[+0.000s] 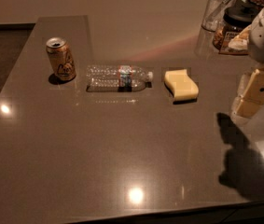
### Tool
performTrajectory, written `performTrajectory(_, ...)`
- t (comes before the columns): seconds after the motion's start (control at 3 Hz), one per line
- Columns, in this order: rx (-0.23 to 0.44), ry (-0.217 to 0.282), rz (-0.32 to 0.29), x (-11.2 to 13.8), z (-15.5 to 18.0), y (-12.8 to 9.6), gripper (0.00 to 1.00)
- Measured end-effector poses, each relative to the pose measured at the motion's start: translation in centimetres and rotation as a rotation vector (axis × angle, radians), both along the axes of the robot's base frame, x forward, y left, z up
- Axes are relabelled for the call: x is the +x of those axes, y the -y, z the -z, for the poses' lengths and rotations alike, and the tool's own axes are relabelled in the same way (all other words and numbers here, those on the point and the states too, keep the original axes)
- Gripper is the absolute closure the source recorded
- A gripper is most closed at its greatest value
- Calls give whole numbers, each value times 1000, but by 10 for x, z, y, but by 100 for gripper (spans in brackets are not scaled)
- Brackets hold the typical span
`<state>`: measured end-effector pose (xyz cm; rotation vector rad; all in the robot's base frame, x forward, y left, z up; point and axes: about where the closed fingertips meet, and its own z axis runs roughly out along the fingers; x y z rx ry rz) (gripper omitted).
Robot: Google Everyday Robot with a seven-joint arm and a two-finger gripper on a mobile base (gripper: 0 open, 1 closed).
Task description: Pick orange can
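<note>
Fingers (262, 85): pale tan blocks at the 3 o'clock edge of the view, under the white arm housing. Can't tell whether the gap btwn them is wide or narrow from this angle, but nothing sits in them. Gripper (253, 97) hangs above the bench (122, 148), well apart from every obj on it, and its dark shadow (241, 162) falls on the surface toward 5 o'clock.

Orange can (60, 59) stands upright at approx 10 o'clock in the view, near the far-left part of the bench, silver top up w/ the dark-outlined logo facing the camera. Nothing touches it.

Clear plastic bottle (118, 77) lies on its side just beside the can, at the can's 3 o'clock, w/ a small gap btwn them and its cap end pointing toward 3 o'clock. Yellow sponge (181, 84) lies flat at the bottle's 3 o'clock, near the cap but not touching.

At approx 1 o'clock, by the far edge, stand a clear glass (218, 9) and a dark-lidded jar (234, 27), close together, partly hidden by the arm.
</note>
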<state>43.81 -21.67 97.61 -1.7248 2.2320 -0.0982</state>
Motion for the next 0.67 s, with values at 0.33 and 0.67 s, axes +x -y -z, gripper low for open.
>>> performTrajectory(0.33,0,0,0,0,0,0,0)
performTrajectory(0.67,36,-7,-17,15,-1,-12,0)
